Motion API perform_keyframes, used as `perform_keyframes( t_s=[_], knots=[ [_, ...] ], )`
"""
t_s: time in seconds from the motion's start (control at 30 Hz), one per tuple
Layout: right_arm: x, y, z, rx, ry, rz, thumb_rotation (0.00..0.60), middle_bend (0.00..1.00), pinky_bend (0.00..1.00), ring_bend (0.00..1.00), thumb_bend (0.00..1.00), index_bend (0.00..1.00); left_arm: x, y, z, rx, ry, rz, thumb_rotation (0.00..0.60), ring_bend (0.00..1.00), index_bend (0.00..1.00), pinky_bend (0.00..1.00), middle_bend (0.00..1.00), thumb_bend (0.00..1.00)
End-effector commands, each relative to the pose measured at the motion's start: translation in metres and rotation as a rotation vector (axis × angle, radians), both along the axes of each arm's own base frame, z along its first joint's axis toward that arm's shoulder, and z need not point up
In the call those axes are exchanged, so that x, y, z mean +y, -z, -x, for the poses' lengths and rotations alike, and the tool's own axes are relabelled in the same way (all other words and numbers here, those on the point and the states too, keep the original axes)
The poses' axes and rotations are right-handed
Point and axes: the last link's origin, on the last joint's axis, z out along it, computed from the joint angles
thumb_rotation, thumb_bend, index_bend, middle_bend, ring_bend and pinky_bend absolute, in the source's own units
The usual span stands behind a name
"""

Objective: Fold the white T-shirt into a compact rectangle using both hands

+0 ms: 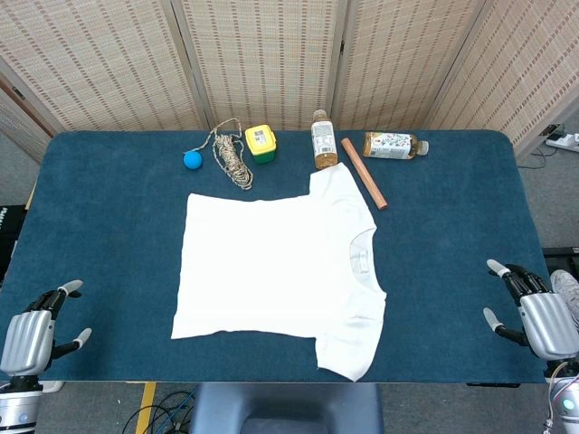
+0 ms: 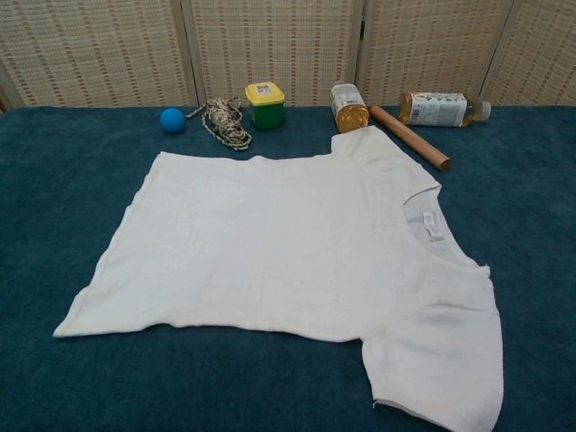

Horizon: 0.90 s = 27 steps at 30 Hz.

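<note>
At the near-left corner of the tabletop (image 1: 109,181), the left hand (image 1: 32,334) hovers above the cloth, fingers spread apart and holding nothing. Between it and the shirt lies a broad strip of bare blue cloth, so that side has free room to come in low.

The white T-shirt (image 1: 271,271) lies flat and face up in the middle, hem toward the left, collar and both sleeves toward the right. Its near sleeve reaches almost to the front edge; a careless drag there could probably pull cloth over the lip.

Along the back sit a blue ball (image 1: 193,160), a coil of rope (image 1: 233,158), a yellow-lidded tub (image 1: 261,143), a bottle (image 1: 324,140) lying with its base toward the front, a wooden rod (image 1: 364,173) and a lying bottle (image 1: 394,145). The far sleeve lies just beside the first bottle and the rod, seemingly touching them. Lifting that sleeve could likely shift the bottle or roll the rod; folding toward the near side looks safer.

At the near-right corner the right hand (image 1: 534,312) hovers past the shirt, fingers parted and empty, with open blue surface between it and the collar.
</note>
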Motion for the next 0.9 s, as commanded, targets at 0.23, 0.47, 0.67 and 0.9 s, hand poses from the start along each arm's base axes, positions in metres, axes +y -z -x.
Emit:
perform_keyframes(
  t_s=[0.23,0.47,0.67,0.9],
  knots=[
    [0.0,-0.001,-0.002,0.002,-0.005,0.004,0.6,0.26,0.22,0.2,0.35,0.1,0.0,0.0,0.001,0.013,0.012,0.007,0.6,0.3,0.25,0.42,0.37,0.2],
    [-0.002,-0.007,-0.006,0.008,-0.024,0.025,0.6,0.26,0.22,0.2,0.35,0.1,0.006,0.001,-0.002,0.028,0.07,0.02,0.6,0.3,0.25,0.42,0.37,0.2],
    [-0.002,-0.011,-0.009,0.017,-0.032,0.035,0.6,0.26,0.22,0.2,0.35,0.1,0.015,0.008,-0.007,0.045,0.147,0.093,0.6,0.31,0.27,0.43,0.37,0.2],
    [-0.001,-0.013,-0.01,0.023,-0.028,0.037,0.6,0.26,0.22,0.2,0.35,0.1,0.026,0.03,-0.022,0.083,0.308,0.22,0.6,0.48,0.31,0.56,0.51,0.2]
  ],
)
